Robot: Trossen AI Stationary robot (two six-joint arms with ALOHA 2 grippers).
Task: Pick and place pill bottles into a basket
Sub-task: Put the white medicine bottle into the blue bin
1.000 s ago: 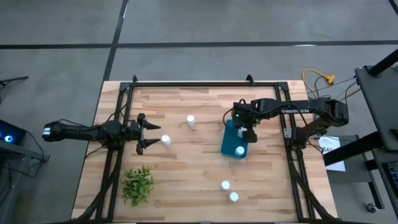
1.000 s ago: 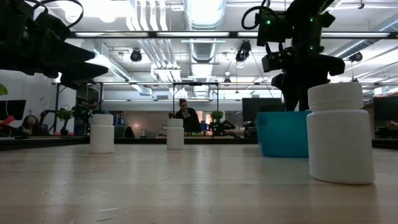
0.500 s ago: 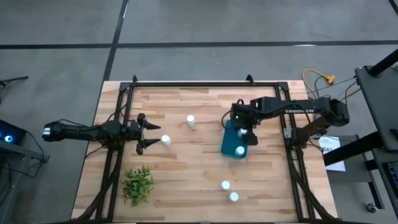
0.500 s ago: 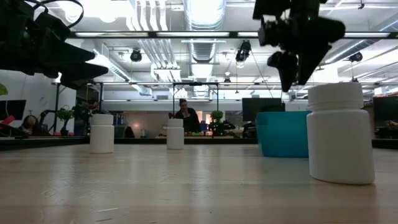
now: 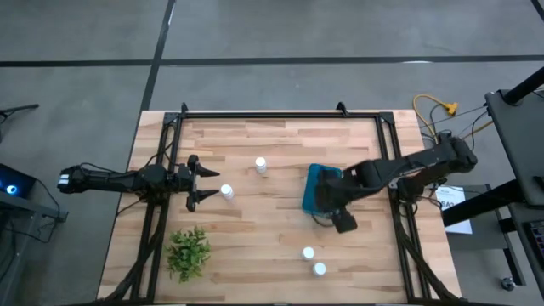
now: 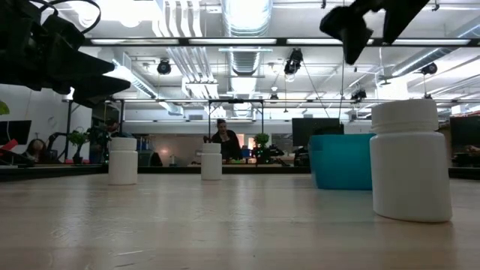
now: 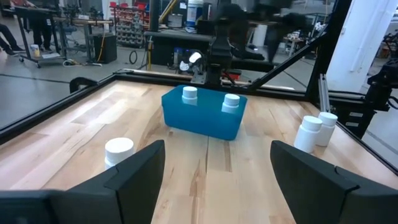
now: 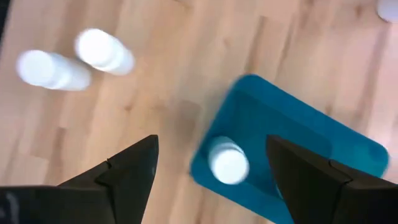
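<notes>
The teal basket (image 5: 313,192) stands right of the table's middle with two white pill bottles (image 7: 189,94) (image 7: 231,101) upright in it. My right gripper (image 5: 342,222) hangs open and empty above the basket's near end, and its wrist view shows the basket (image 8: 298,146) and one bottle (image 8: 228,163) below. My left gripper (image 5: 197,183) is open at the table's left, its fingertips just short of a standing bottle (image 5: 227,191). Another bottle (image 5: 261,164) stands farther back. Two bottles (image 5: 308,253) (image 5: 320,269) stand near the front edge.
A green leafy plant (image 5: 189,252) lies at the near left. Black frame rails (image 5: 280,114) run along the table's far, left and right sides. In the low view, one bottle (image 6: 405,159) stands close to the camera, in front of the basket (image 6: 341,160).
My right gripper has risen out of the basket and gone toward the table's near edge, from over the basket's far part to above its near end. The bottles in the basket stay where they were.
</notes>
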